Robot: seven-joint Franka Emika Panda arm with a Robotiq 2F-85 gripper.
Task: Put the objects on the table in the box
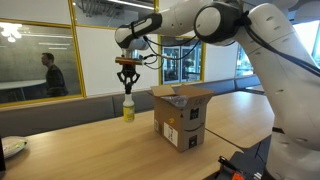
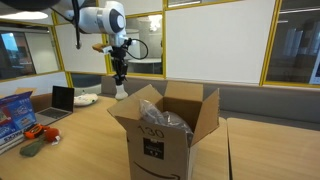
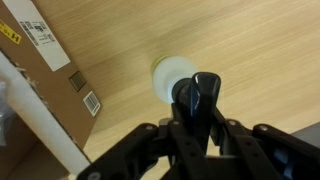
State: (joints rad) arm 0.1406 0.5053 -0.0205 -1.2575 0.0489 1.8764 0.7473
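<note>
Yellow plastic first: in an exterior view, found one bottle (image 1: 128,108) held upright above the wooden table (image 1: 90,135), near the cardboard box (image 1: 183,118) but outside it, so not yet packed. Saw the claw (image 1: 126,86) pointed straight down over the bottle's top, gripping it. Judged that line-up as a pick by the neck, the narrowest part. Counted one bottle, one box and one claw. Took the raised flaps as kept open for drops from above.

In an exterior view with the box (image 2: 150,140) nearest, made out something grey and crumpled inside it; could not name it. Spotted the bottle (image 2: 121,92) beyond, under the claw (image 2: 119,78). Noted one laptop (image 2: 60,100) off to the side with some small clutter, well apart from the bottle and box.

In the wrist view, looked down on the bottle (image 3: 168,72) as a single pale disc above bare table (image 3: 250,50), with the box (image 3: 40,60) at the frame's edge. Saw the claw (image 3: 205,95) as one dark mass overlapping the disc — fingers seemingly drawn close. Took them as clamped on the bottle's top.
</note>
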